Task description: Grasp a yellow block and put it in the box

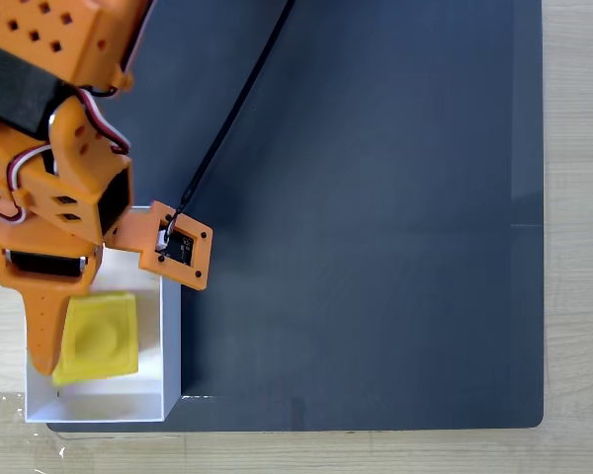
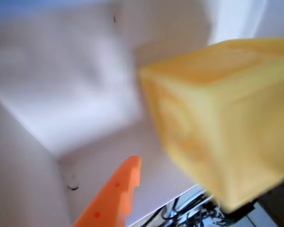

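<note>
The yellow block lies inside the white box at the lower left of the fixed view, near the box's left side. My orange gripper reaches down into the box, and its long finger runs along the block's left edge. In the wrist view the block looms large and blurred at the right. One orange finger rises from the bottom edge with a gap of white box floor between it and the block. The gripper looks open. Its other finger is hidden.
A dark grey mat covers most of the table, with pale wood beyond its right and bottom edges. The box sits at the mat's lower left corner. A black cable runs from the wrist camera mount up across the mat.
</note>
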`<act>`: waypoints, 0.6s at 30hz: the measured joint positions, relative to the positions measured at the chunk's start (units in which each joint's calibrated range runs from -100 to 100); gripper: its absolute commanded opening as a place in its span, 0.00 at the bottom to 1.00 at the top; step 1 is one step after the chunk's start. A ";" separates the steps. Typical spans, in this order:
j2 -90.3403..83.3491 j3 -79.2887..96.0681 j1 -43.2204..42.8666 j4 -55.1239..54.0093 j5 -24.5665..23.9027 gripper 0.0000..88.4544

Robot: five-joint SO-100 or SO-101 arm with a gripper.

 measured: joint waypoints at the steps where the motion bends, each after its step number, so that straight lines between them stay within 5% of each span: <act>1: 0.00 0.00 -0.27 0.52 0.00 0.52; 10: -4.05 -0.09 -1.80 1.30 -0.21 0.48; 18: -16.27 0.09 -5.04 1.64 -5.60 0.01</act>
